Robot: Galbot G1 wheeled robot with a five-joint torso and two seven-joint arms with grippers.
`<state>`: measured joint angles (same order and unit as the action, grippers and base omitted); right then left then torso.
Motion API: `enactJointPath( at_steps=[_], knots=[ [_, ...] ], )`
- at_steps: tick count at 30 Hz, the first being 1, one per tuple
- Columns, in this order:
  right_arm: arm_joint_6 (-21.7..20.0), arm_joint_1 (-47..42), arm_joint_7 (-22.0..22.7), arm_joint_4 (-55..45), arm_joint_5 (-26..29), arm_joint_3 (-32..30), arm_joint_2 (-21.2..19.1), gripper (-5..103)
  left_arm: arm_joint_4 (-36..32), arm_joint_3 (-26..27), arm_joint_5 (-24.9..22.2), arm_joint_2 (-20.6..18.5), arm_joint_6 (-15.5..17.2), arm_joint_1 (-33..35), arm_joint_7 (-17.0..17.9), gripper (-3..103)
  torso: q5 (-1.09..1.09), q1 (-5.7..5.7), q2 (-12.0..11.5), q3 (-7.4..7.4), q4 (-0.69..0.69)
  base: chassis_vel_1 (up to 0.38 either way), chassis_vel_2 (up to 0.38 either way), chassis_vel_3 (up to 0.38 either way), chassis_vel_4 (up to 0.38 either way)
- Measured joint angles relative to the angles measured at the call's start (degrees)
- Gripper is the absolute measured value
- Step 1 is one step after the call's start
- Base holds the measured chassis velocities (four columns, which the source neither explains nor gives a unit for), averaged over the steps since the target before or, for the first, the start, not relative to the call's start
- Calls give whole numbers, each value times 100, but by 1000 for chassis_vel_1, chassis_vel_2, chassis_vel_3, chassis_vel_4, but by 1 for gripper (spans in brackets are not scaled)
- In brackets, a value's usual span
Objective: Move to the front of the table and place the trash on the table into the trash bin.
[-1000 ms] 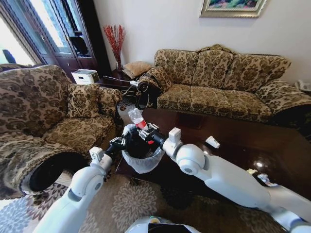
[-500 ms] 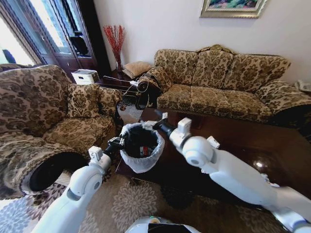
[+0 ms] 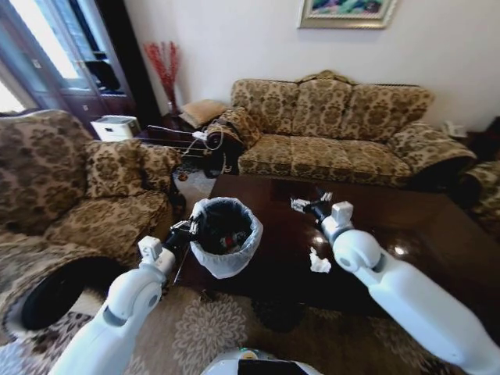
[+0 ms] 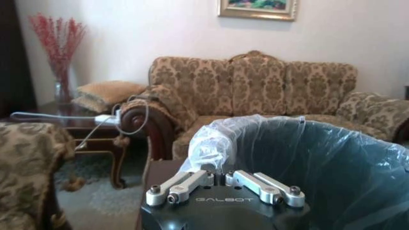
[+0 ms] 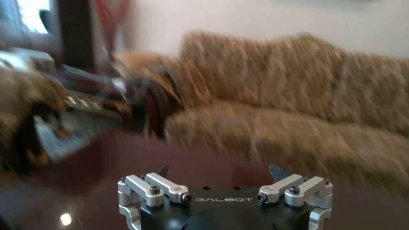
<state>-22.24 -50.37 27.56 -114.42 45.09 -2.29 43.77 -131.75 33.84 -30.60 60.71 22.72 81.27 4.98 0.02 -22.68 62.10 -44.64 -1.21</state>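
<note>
Now, starting from your left side: your left gripper (image 3: 187, 228) is clenched on the rim of the trash bin (image 3: 250, 248), and in the left wrist view its fingers (image 4: 185, 184) are closed together on the folded white bag. The bin stands just in front of this gripper, at the near left corner of the table (image 3: 422, 234), and you can see a little red inside it, probably the bottle.

Further right, your right gripper (image 3: 310, 205) hangs over the table top with its jaws spread wide and nothing between them; the right wrist view shows the same (image 5: 217, 178), only dark wood below.

What matters for the next move is the crumpled white tissue (image 3: 319, 263). It lies on the table behind this gripper, back toward you and a little to its right, close beside the forearm. So I think the right arm must pull back to reach it, not stretch forward. The right arm is clearly nearer to it; the left is busy with the bin.
</note>
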Motion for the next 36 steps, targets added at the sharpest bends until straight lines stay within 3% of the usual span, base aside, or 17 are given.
enactJointPath(
  at_steps=[4,12,20,24,26,29,34,36],
  knots=[
    [61,-436,-283,466,-256,-223,236,100,-5,-41,40,32,-1,-55,9,3,-1,0,0,0,4,-91,-74,-97,-110],
    [258,-819,-625,1309,-567,-308,1236,100,120,-63,178,78,-159,-3,-11,3,-1,0,0,0,3,-135,-124,-131,-132],
    [293,-828,-904,1849,-815,-112,1733,100,205,-65,152,83,-261,-54,-3,3,-2,0,0,-1,6,-106,-112,-116,-107],
    [295,-814,-1175,1984,-811,-65,1837,102,207,-66,150,121,-279,-55,-3,3,-2,0,0,-1,1,-25,-5,-14,-22],
    [320,-810,-1284,2018,-813,-37,1858,99,208,-67,150,134,-284,-53,-2,3,-3,0,0,-1,0,0,0,0,0],
    [343,-760,-1442,2119,-812,45,1924,84,215,-67,151,155,-295,-49,-5,3,-4,0,0,-1,1,0,0,0,0],
    [355,-692,-1555,2345,-801,79,2046,74,217,-63,151,155,-301,-53,-11,3,-3,0,0,-1,3,0,0,0,0],
    [393,-661,-1677,2509,-801,76,2117,63,217,-55,150,145,-301,-60,-11,3,-3,0,0,-1,3,0,0,0,0]
  ],
)
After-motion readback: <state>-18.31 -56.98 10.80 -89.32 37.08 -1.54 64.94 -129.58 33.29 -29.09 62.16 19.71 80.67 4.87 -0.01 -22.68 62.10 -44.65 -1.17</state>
